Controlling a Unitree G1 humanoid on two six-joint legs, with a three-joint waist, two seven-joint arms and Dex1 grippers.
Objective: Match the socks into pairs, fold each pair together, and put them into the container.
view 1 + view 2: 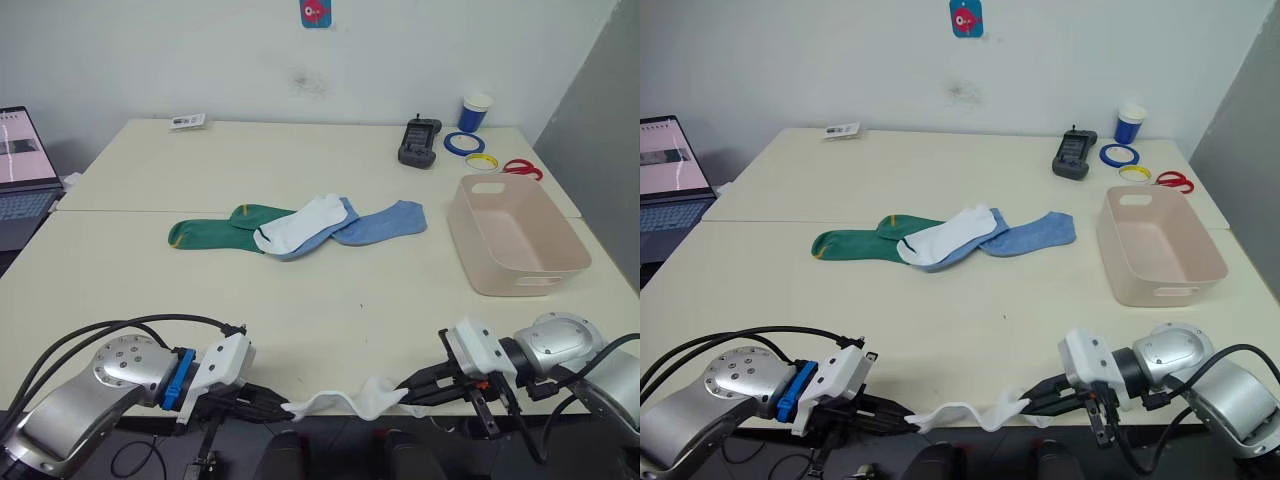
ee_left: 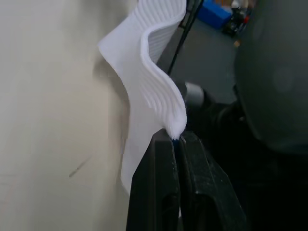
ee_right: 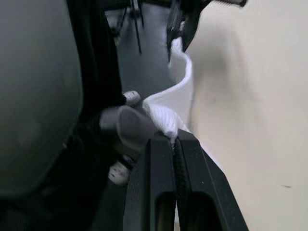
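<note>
Two cream tables (image 1: 300, 300) pushed together, a seam running across between them. Behind, a plain white wall (image 1: 200, 60) with a faint smudge and a small blue-and-red sticker (image 1: 316, 12) high up. To the right, a grey panel (image 1: 600, 110). At far left, an open laptop (image 1: 22, 165) on a separate surface. Below the table edge, dark floor (image 3: 144, 62). Even, soft lighting.

L gripper (image 1: 281, 406) & R gripper (image 1: 405, 391): jaws clamped.

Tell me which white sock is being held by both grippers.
The white sock at the table's near edge, stretched between the left gripper and right gripper. The other white sock lies untouched atop the mid-table pile.
</note>
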